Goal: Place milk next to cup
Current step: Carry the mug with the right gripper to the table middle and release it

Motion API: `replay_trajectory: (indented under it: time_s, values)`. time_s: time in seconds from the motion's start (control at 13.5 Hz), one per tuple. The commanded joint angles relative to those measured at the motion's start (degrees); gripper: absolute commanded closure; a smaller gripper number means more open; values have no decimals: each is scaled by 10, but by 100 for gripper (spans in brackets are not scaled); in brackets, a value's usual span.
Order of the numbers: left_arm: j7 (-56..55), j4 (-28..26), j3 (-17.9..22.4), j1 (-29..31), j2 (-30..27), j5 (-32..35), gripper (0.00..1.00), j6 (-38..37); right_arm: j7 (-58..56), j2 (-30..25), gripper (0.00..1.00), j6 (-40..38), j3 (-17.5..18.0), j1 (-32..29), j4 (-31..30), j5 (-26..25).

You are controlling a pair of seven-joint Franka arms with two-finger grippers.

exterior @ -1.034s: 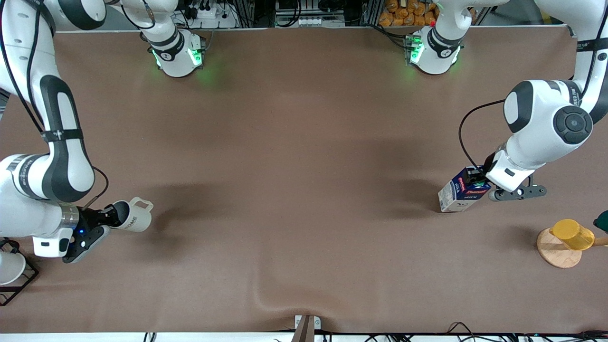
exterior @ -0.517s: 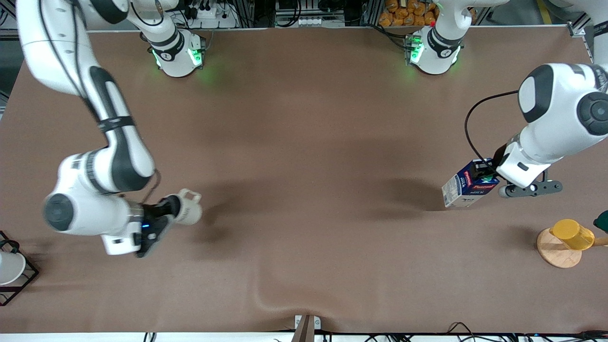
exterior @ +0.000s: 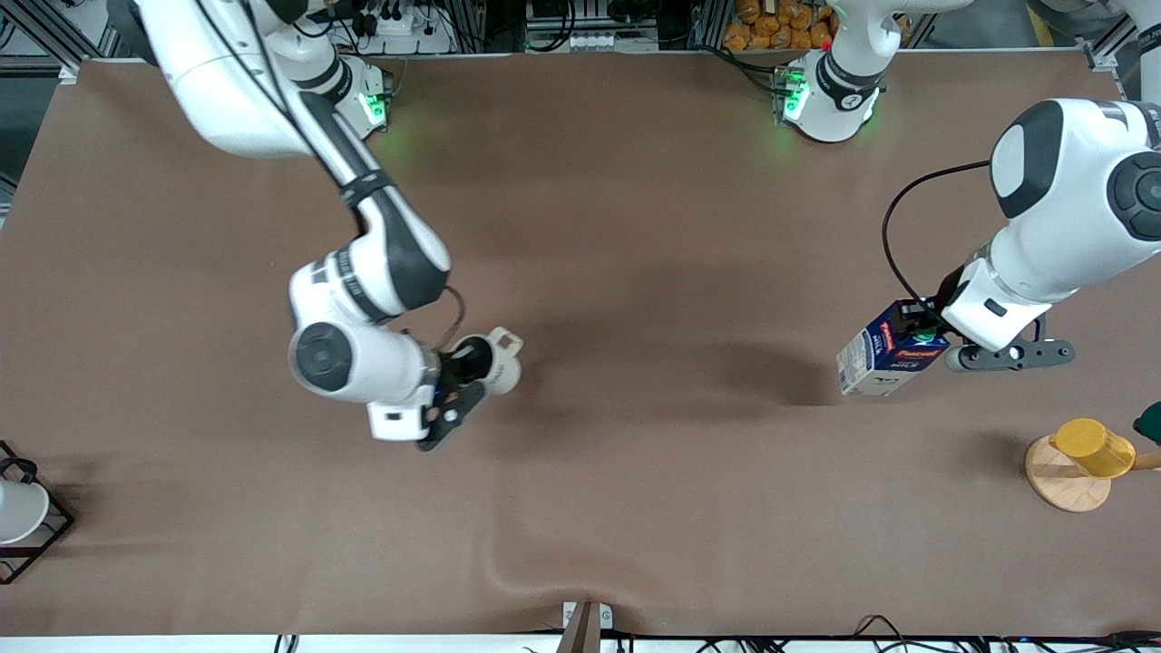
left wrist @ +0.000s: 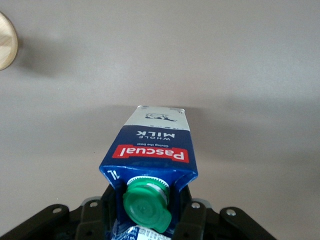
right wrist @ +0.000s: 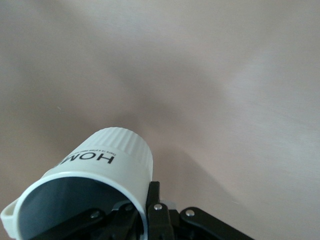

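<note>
Brown table cover [exterior: 635, 227] runs wall to wall, wrinkled at the near edge; cable clutter and power strips along the robots' side.

Right gripper [exterior: 464, 370] is up in the air over the middle of the table, a bit toward the right arm's end, clamped on the rim of the cup [exterior: 494, 363]. The cup is near upright in the grip, slightly tilted, mouth toward the wrist, handle sticking out. Right wrist view confirms it: one finger inside the rim, one outside, dark print on the cup wall [right wrist: 95, 165].

Left gripper [exterior: 921, 331] is over the left arm's end of the table, closed on the top of the milk [exterior: 884, 354]. The carton is lifted and hangs upright. Left wrist view shows the green cap [left wrist: 146, 204] right between the fingers, red label band below it, bare table underneath.

Milk and cup are well apart, about a third of the table between them.

Bystanders: yellow cup [exterior: 1093, 446] on a wooden disc [exterior: 1057, 481] near the left arm's end, wire rack [exterior: 36, 535] with a white cup [exterior: 18, 508] at the right arm's end.

Step in hand, as I read it: both items in carry, nothing placed yet. Next needs the cup levelled slightly and set down somewhere central, then the milk carried across and lowered just beside the cup without knocking it. The carton's height is the risk if let go early.
</note>
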Motion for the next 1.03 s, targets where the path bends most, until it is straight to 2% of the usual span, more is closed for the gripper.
replay_trajectory:
  time_s: [0.0, 0.37, 0.52, 0.74, 0.96]
  values:
    - [-7, 6, -5, 1, -5, -8, 51, -12, 80, 10, 100, 32, -5, 29, -4, 15]
    - [-17, 4, -19, 2, -9, -8, 51, -13, 286, 27, 100, 63, -11, 93, -6, 0]
    - [-21, 5, -24, 1, -10, -8, 51, -20, 361, 38, 100, 78, -11, 116, -6, -53]
    - [-49, 6, -48, 1, -9, -8, 51, -21, 471, 60, 100, 98, -12, 145, -5, -82]
    - [-108, 6, -84, 2, -9, -8, 52, -24, 501, 66, 100, 107, -12, 146, -5, -95]
